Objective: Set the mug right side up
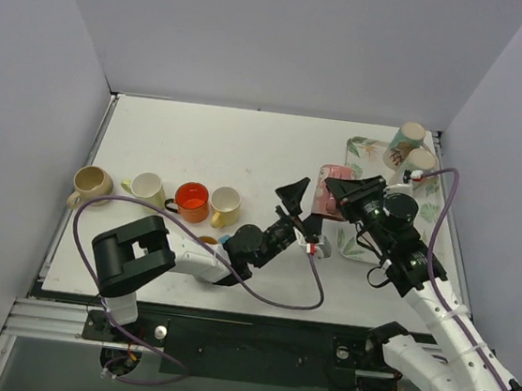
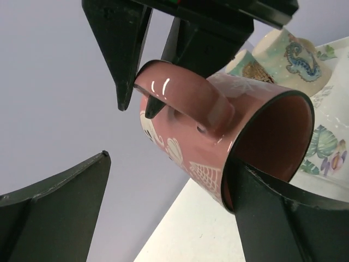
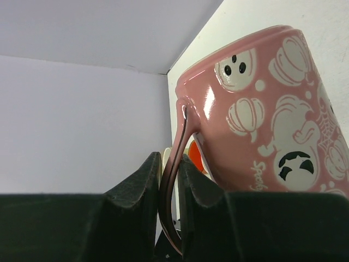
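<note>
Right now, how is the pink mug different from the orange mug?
The pink mug is tilted, gripped by its handle in the right end effector; the orange mug stands upright on the table, untouched. The pink mug has white pumpkins and ghosts; the orange mug looks plain. Both have one handle.

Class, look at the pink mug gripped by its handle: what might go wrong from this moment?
1. The right gripper pinches only the thin handle of the pink mug, so the heavier body may swivel or slip.
2. The left gripper is open, with one finger close to the mug's rim. A badly placed close might knock the mug loose.
3. The patterned cups on the tray sit just behind, and a swing may hit them.
</note>
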Tool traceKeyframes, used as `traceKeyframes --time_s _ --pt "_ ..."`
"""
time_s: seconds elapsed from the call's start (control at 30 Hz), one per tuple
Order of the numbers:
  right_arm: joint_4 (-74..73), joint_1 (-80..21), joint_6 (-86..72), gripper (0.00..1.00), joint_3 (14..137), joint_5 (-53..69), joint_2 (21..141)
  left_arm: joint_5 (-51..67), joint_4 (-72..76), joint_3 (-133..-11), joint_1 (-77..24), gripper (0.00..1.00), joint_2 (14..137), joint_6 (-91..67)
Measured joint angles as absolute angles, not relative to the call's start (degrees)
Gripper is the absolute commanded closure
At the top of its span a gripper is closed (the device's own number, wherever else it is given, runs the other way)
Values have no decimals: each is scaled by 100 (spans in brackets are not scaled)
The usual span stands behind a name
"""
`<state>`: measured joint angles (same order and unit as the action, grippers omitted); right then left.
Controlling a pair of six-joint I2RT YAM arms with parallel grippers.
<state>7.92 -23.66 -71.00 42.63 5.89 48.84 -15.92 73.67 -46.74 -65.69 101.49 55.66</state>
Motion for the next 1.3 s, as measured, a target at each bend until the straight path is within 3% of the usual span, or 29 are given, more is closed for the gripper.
traceKeyframes --time_s 0.1,0.27,0.3,0.33,0.37,0.5,0.53,0.6,0.63,0.73,0.8,0.97,1.1,1.3 --pt "904 -2672 -7107 100 4263 311 4884 -1769 7415 -4737 -6567 12 10165 5575" --pt "1096 -3107 -7146 100 4235 -34 4882 -1935 7400 -4788 -6497 49 10248 5594" --pt "1168 -3162 -7172 100 4202 -97 4877 -1940 7400 -4794 -6479 69 10248 5577" --pt "1199 -3203 -7199 100 4165 -185 4873 -1984 7419 -4803 -6462 81 10248 5614" --pt "1330 -3236 -7303 100 4117 -316 4871 -2001 7426 -4807 -6436 100 10245 5699" --pt "1380 -3221 -7771 98 4047 -607 4829 -2053 7559 -4812 -6407 100 10245 5881" --pt "1367 -3218 -7793 81 4040 -617 4803 -2032 7557 -4812 -6403 100 10224 5924" --pt "1253 -3151 -7703 61 4056 -604 4716 -1984 7511 -4812 -6416 100 10160 6003" --pt "1059 -3105 -7513 56 4143 -548 4672 -1942 7384 -4812 -6429 100 10090 6014" --pt "165 -2864 -6504 20 4775 -449 4650 -2051 6613 -4812 -6425 100 9695 5900" --pt "-329 -2714 -5918 9 5371 -491 4672 -2235 6007 -4812 -6324 100 9376 5883" --pt "-1310 -2602 -4646 7 6657 -690 4683 -2670 4104 -5317 -5878 100 8785 5625" --pt "-1820 -2591 -4117 6 6820 -755 4665 -2388 974 -7050 -5183 100 8670 4604" --pt "-2541 -2585 -3586 4 6796 -749 4678 -1772 -2576 -9271 -4265 100 8250 3496"
